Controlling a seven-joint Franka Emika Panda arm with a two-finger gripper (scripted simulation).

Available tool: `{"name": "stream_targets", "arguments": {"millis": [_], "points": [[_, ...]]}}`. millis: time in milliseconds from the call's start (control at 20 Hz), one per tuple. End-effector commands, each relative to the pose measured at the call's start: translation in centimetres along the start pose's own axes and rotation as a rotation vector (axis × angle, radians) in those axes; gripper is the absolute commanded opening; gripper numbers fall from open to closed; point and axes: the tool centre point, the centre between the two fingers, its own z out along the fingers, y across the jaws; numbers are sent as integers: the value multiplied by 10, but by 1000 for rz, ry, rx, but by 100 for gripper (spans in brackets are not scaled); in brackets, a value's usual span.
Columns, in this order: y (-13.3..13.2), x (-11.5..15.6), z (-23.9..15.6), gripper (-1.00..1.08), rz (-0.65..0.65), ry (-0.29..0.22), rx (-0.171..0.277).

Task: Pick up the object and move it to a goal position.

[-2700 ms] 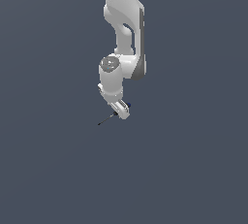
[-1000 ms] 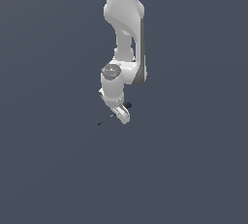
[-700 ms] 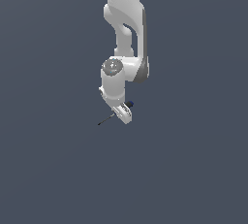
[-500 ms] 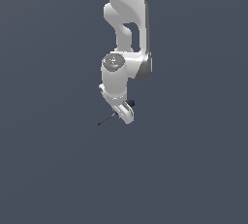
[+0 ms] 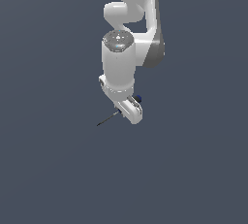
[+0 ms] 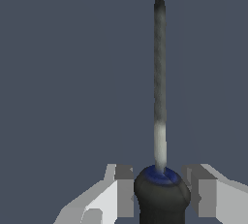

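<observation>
Now the white arm (image 5: pixel 131 39) looms larger and more upright than half a second ago, its wrist turned over the plain grey ground (image 5: pixel 48 169). The gripper (image 5: pixel 130 108) stays clamped on the screwdriver (image 6: pixel 159 121): fingers (image 6: pixel 121 189) touch its dark handle on both sides, thin shaft pointing toward the exterior view's left.
</observation>
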Motion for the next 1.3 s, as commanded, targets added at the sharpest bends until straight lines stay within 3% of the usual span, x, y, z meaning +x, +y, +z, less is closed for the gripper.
{"name": "stream_targets", "arguments": {"millis": [0,600,1250], "points": [[-12,4,-22,-100,0,0,0],[-58,17,-101,-100,-1,-1,0],[-93,28,-158,-100,-1,-1,1]]}}
